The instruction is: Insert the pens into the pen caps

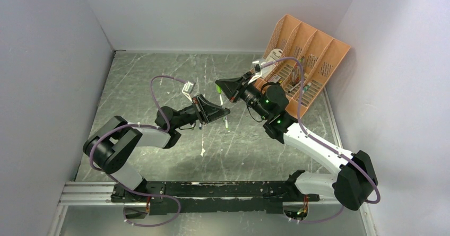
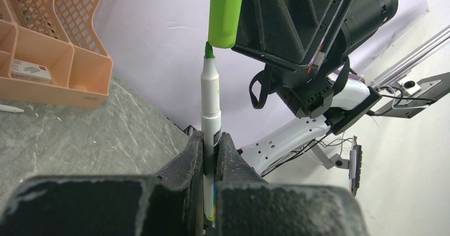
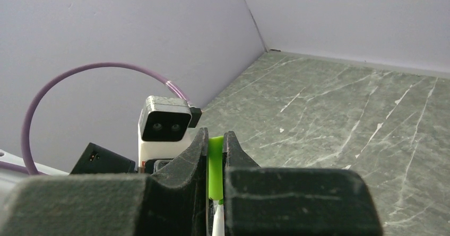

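While our left gripper [image 2: 212, 139] pinches the pen [image 2: 211, 95] and our right gripper [image 3: 215, 138] pinches the cap [image 2: 225, 13], we line them up; next, we push straight.

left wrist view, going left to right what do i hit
orange organizer → pen clamped in the left tool → right arm → metal rail. The green cap sits right above the pen tip, overlapping it, so it is left out.
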